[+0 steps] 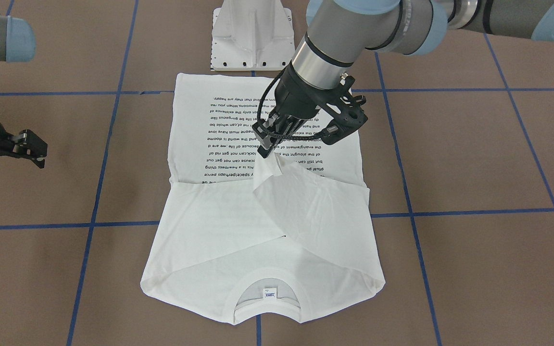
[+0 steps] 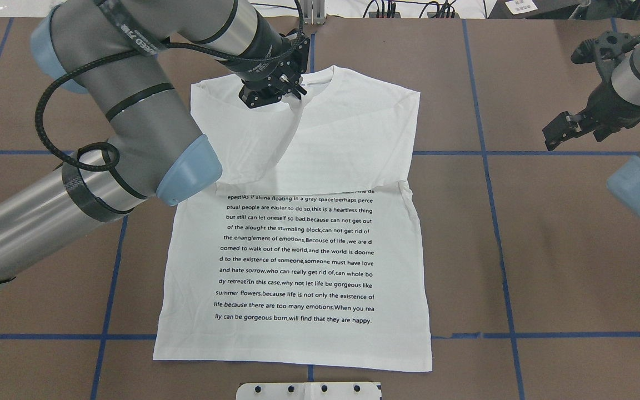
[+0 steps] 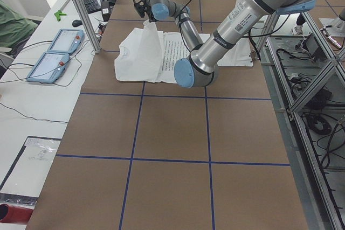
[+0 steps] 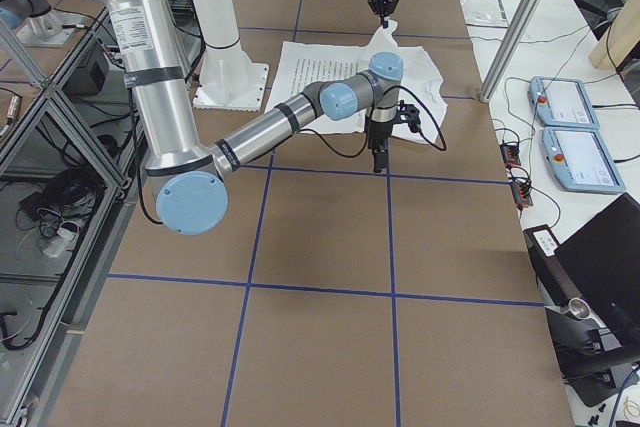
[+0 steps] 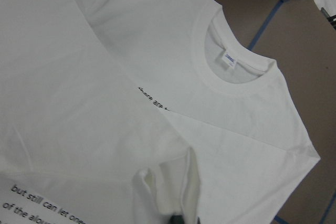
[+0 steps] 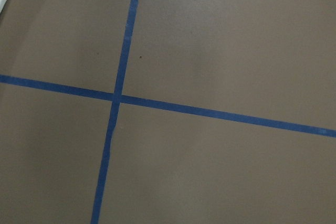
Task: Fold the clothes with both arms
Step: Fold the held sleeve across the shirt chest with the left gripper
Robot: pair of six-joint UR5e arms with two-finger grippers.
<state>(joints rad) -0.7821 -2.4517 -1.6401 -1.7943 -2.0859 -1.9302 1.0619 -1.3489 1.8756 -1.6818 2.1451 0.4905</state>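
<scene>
A white short-sleeved T-shirt [image 1: 209,230] lies flat on the brown table [image 1: 474,158], in the middle of the front-facing view. Its ribbed round collar [image 1: 267,279] and small neck label [image 1: 270,292] are at the bottom of that frame, and its hem is at the top, just below the white rigid metal pedestal [image 1: 253,43]. The block of small black text [image 2: 298,261] faces up and fills the lower half of the overhead view. Both sleeves are turned in across the chest.

The black two-finger left gripper [image 1: 266,151] hangs over the centre of the shirt, pointing down. Its fingers are pinched together on the white sleeve cuff [image 1: 270,169], which is raised off the shirt so the sleeve rises to it in a peak. The left wrist view shows the bunched cuff at its bottom edge.

The black two-finger right gripper [image 1: 41,153] is at the left edge of the front-facing frame, over bare table and well apart from the shirt. Its jaws look parted and hold nothing. Its wrist camera shows only table, crossing blue tape lines [image 6: 118,98] and a sliver of the white shirt in the top left corner.
</scene>
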